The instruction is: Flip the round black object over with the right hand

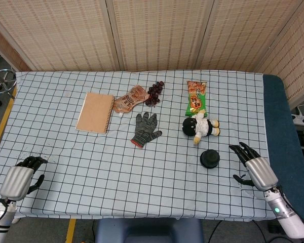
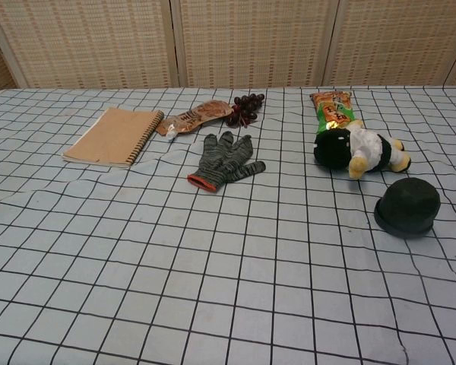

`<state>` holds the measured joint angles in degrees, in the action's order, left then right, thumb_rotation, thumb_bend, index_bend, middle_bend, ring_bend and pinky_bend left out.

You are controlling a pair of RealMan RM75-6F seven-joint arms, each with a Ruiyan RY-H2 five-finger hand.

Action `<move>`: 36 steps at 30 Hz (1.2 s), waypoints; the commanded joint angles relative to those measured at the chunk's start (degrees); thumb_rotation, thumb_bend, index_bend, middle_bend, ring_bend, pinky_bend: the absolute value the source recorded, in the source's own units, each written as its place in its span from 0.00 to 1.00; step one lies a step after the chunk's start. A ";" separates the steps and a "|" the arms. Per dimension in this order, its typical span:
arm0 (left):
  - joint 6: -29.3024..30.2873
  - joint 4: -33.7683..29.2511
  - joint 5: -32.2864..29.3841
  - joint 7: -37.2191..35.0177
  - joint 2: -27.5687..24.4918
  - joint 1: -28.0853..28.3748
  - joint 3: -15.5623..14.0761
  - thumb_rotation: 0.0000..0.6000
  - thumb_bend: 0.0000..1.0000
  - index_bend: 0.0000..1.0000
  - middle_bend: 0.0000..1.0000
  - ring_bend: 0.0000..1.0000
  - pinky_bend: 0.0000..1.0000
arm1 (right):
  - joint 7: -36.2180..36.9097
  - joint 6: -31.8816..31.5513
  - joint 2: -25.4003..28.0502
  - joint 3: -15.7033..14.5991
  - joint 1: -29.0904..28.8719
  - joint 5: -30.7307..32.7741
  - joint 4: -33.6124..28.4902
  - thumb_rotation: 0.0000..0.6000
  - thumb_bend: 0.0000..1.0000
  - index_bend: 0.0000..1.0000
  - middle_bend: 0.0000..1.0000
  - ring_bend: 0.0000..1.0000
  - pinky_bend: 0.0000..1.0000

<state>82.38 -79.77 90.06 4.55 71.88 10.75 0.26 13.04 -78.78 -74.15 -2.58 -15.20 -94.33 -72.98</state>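
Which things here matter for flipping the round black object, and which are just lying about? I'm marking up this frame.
For the job:
round black object
right hand, open beside it

Lying about:
left hand
notebook
grey glove
plush toy
grapes
orange pouch
snack packet

Table: we see a checked cloth point(image 2: 213, 289) covering it, pale with dark lines, a few wrinkles on the left.
Black object: we find the round black object point(image 2: 407, 207) at the right, dome side up, resting flat on the cloth.
Toy: a black-and-white stuffed toy point(image 2: 359, 150) lies on its side just behind the black object.
Snack bag: a green and orange snack bag point(image 2: 331, 109) lies behind the toy, touching it.
Glove: a grey glove point(image 2: 223, 160) with a red cuff lies near the middle.
Notebook: a brown spiral notebook point(image 2: 114, 136) lies at the left.
Pouch: an orange pouch point(image 2: 193, 118) sits between the notebook and the grapes point(image 2: 245, 108).
Backdrop: we see woven screens point(image 2: 235, 42) behind the table.
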 commanded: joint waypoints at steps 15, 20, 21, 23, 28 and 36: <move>0.36 -0.48 0.97 0.88 -0.05 -0.10 -0.46 1.00 0.42 0.31 0.29 0.25 0.53 | 1.32 7.77 -0.65 0.31 -2.23 3.32 0.31 1.00 0.10 0.00 0.07 0.00 0.14; 2.48 -1.60 1.49 1.53 -0.54 -0.89 -0.26 1.00 0.42 0.31 0.28 0.25 0.53 | 4.92 10.18 -3.02 0.18 -4.14 2.37 2.53 1.00 0.10 0.00 0.07 0.00 0.13; 2.61 -1.71 1.50 1.29 -0.61 -0.92 -0.20 1.00 0.42 0.31 0.28 0.25 0.53 | 5.21 11.20 -3.47 0.31 -4.91 2.32 2.79 1.00 0.10 0.00 0.07 0.00 0.13; 2.58 -1.61 1.25 1.24 -0.60 -0.94 -0.04 1.00 0.42 0.31 0.29 0.25 0.53 | 4.80 12.80 -4.20 0.70 -6.10 2.52 3.18 1.00 0.10 0.00 0.07 0.00 0.13; 1.96 -1.63 0.59 1.46 -0.53 -0.90 0.10 1.00 0.42 0.31 0.29 0.25 0.53 | 3.30 17.30 -6.92 2.10 -8.74 4.59 4.21 1.00 0.10 0.00 0.07 0.00 0.13; 2.46 -1.65 1.10 1.25 -0.67 -1.04 0.03 1.00 0.42 0.32 0.28 0.25 0.53 | 0.32 20.78 -10.66 3.26 -10.71 7.10 5.82 1.00 0.10 0.00 0.07 0.00 0.13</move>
<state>84.83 -81.43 91.17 5.81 71.22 9.72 0.28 13.46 -58.34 -84.49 0.48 -25.62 -87.48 -67.35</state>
